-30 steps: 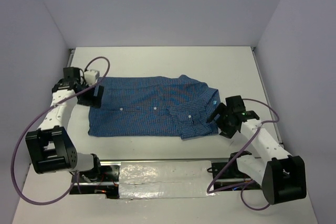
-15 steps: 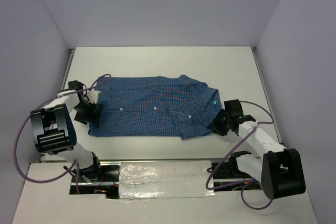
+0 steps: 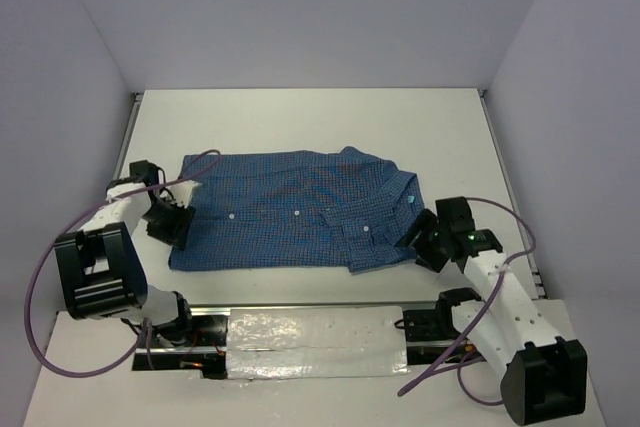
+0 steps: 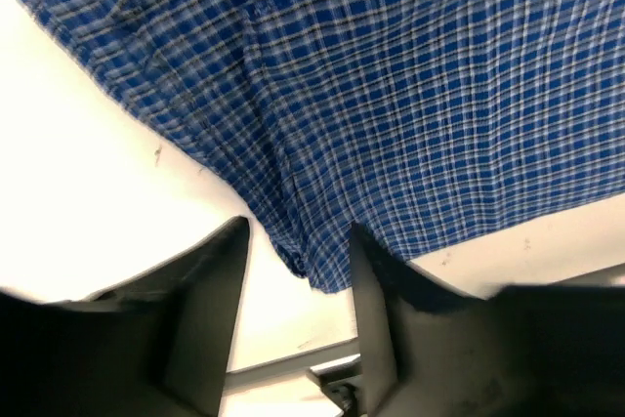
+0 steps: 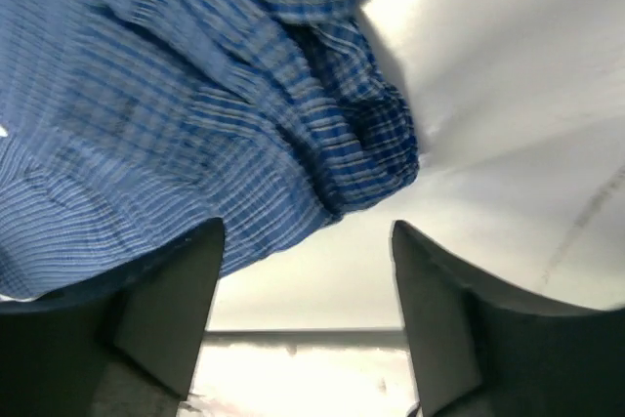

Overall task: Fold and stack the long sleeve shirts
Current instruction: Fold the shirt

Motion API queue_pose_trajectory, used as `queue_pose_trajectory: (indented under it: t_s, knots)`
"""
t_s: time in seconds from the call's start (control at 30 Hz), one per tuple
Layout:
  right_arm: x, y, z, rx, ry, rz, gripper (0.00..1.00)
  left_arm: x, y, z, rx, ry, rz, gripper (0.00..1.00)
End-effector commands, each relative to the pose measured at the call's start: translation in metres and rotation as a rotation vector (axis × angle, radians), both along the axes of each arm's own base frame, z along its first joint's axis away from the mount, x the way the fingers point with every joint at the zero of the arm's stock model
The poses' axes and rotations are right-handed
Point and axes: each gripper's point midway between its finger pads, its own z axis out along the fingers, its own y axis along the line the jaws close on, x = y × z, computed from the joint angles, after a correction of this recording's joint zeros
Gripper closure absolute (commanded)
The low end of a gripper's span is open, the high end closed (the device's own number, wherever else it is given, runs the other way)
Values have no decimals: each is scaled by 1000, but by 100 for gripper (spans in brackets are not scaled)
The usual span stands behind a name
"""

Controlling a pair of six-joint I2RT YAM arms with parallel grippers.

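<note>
The white table (image 3: 300, 112) sits boxed in by plain pale walls (image 3: 300, 7). On my screen the one blue checked shirt (image 3: 290, 212) lies flat across the middle of the table. Its buttoned front is up, with the white buttons (image 3: 297, 213) in a row along its length, the collar (image 3: 397, 185) at its right end and the hem at its left. It reads as a tidy rectangle, so I judge the sleeves are already folded in, though I can't see where they lie.

I have the left gripper (image 4: 298, 233) down at the shirt's near left corner. In its wrist view the jaws stand partly apart, with the hem corner (image 4: 308, 275) poking into the gap. A sliver of bare table shows between cloth and one finger, so nothing is clamped now.

The right gripper (image 5: 308, 236) sits at the shirt's near right corner, on the collar end. Its jaws are wide and hold nothing, and a bunched fold of cloth (image 5: 371, 158) lies just ahead of the gap.

I read the placement this way: the shirt's near edge has just been pulled nearer and let go, and the two ends of its far edge are the handles for the next fold. Lifting both together should keep that edge straight, where a pinch at one end alone would drag the shirt askew. My worry is that the right jaws catch only the top layer.
</note>
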Motion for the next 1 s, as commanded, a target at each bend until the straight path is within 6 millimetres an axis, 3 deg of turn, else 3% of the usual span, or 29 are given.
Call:
queue_pose_trajectory:
  t_s: [0.0, 0.03, 0.1, 0.13, 0.17, 0.2, 0.23, 0.27, 0.3, 0.33, 0.37, 0.4, 0.47, 0.5, 0.53, 0.57, 0.6, 0.67, 0.7, 0.83, 0.97]
  knots:
    - [23, -17, 49, -118, -91, 29, 22, 11, -2, 16, -21, -24, -28, 40]
    - [43, -18, 83, -148, -151, 43, 22, 29, 2, 31, -15, -66, -18, 38]
    - [69, -21, 116, -208, -234, 104, 21, 47, 1, 42, -48, -74, -6, 37]
    - [94, -17, 141, -213, -282, 126, 21, 70, 6, 62, -49, -131, 25, 37]
    - [108, -14, 149, -227, -307, 175, 21, 83, 8, 63, -62, -135, 47, 36]
    - [139, -2, 163, -199, -341, 217, 21, 112, 10, 85, -73, -217, 79, 36]
    - [155, 3, 169, -192, -356, 238, 22, 125, 12, 91, -82, -246, 101, 36]
    - [170, 10, 169, -187, -352, 263, 22, 138, 13, 88, -97, -241, 124, 35]
    - [194, 19, 192, -179, -412, 277, 23, 150, 14, 91, -107, -259, 143, 34]
    - [217, 28, 165, -174, -336, 305, 23, 169, 19, 102, -107, -307, 182, 24]
    - [232, 36, 156, -169, -313, 329, 23, 177, 21, 93, -109, -293, 203, 23]
    - [259, 54, 140, -164, -269, 369, 23, 185, 23, 93, -104, -306, 219, 21]
    - [272, 73, 113, -194, -168, 429, 23, 200, 37, 81, -51, -328, 245, 19]
    - [303, 85, 94, -209, -139, 441, 23, 205, 40, 77, -38, -333, 251, 18]
    - [313, 93, 85, -215, -120, 455, 22, 213, 46, 69, -21, -342, 263, 16]
    - [331, 105, 98, -201, -157, 468, 22, 217, 47, 64, -23, -341, 267, 4]
    - [335, 118, 53, -189, -76, 499, 22, 223, 45, 63, -30, -347, 269, 4]
    - [346, 136, 44, -158, -73, 506, 22, 231, 42, 49, -47, -331, 272, 1]
    - [344, 139, 16, -163, -25, 511, 22, 234, 40, 46, -56, -328, 282, 1]
    - [326, 147, -16, -129, 28, 527, 22, 241, 29, 27, -87, -310, 273, 1]
    - [313, 139, -24, -163, 43, 539, 22, 241, 16, 13, -113, -294, 245, 1]
